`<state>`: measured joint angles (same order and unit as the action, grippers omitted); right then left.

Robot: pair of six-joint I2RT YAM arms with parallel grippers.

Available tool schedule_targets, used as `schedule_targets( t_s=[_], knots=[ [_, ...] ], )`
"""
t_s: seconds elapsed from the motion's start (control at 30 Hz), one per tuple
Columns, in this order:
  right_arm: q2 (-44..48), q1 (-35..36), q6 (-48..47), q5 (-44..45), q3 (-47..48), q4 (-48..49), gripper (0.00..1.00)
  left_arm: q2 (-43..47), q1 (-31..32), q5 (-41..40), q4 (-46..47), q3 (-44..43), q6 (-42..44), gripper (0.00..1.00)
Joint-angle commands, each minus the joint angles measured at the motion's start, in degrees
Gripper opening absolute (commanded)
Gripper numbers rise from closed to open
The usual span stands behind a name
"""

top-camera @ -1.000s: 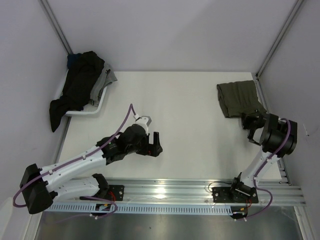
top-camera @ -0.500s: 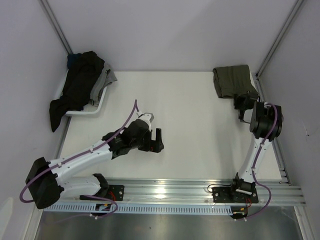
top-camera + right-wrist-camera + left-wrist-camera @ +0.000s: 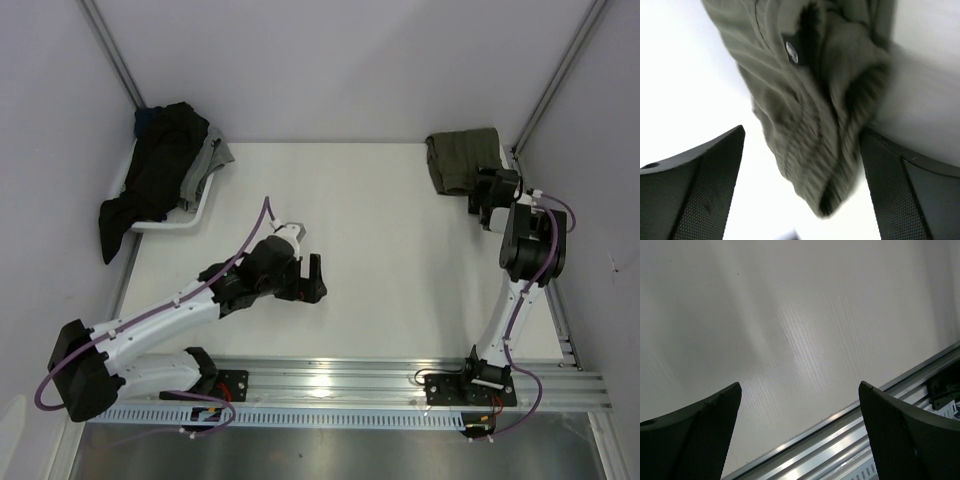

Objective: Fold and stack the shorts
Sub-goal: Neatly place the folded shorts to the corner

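The olive-green shorts [image 3: 458, 160] lie folded in a bundle at the table's far right corner. My right gripper [image 3: 492, 196] sits at their near right edge with its jaws wide apart. In the right wrist view a bunched corner of the olive shorts [image 3: 810, 100] hangs between the spread fingers [image 3: 695, 185], loose and ungripped. The black shorts [image 3: 160, 170] drape over the white basket [image 3: 165, 225] at the far left. My left gripper [image 3: 312, 280] hovers open over bare table near the middle, and in the left wrist view the left gripper [image 3: 800, 385] has nothing between its fingers.
A grey garment [image 3: 210, 160] lies in the basket beside the black shorts. An aluminium rail [image 3: 400, 385] runs along the near edge, seen also as the rail [image 3: 850, 440] in the left wrist view. Walls and corner posts close in the table's back and sides.
My right gripper carried the olive shorts back into the far right corner, then opened and let them go. The left arm shifted only slightly.
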<state>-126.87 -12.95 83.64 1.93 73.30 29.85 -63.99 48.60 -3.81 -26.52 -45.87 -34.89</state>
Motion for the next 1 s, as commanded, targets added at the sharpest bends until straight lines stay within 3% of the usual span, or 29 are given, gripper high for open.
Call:
schedule_targets(
  t_s=[0.0, 0.23, 0.27, 0.43, 0.73, 0.83, 0.97],
  knots=[
    [8.80, -0.49, -7.51, 5.00, -1.49, -12.96, 0.97, 4.21, -0.52, -0.14, -1.51, -2.56, 0.88, 0.99],
    [24.96, -1.73, -24.99, -4.47, -2.81, -28.68, 1.00, 10.01, -1.14, -2.25, -3.79, -1.33, 1.32, 0.99],
    [27.18, -0.07, -30.58, -6.31, -4.90, -28.35, 1.00, 10.54, -1.31, -2.69, -4.23, -1.33, 1.58, 0.99],
    [40.35, 7.57, -41.34, -13.88, -11.76, -32.57, 0.99, 13.01, -4.91, -4.80, -5.91, -1.42, 2.81, 0.99],
    [57.33, 33.50, -51.03, 1.47, -28.11, -34.50, 1.00, 11.43, -15.80, -7.61, -7.58, -5.97, 1.32, 0.99],
    [61.56, 38.07, -52.69, 3.51, -33.12, -32.57, 0.99, 8.10, -23.18, -6.29, -8.63, -9.75, 2.02, 0.99],
    [65.16, 39.14, -52.96, 1.94, -37.43, -31.52, 0.99, 3.00, -33.72, -6.03, -11.35, -18.01, 2.64, 0.99]
  ],
)
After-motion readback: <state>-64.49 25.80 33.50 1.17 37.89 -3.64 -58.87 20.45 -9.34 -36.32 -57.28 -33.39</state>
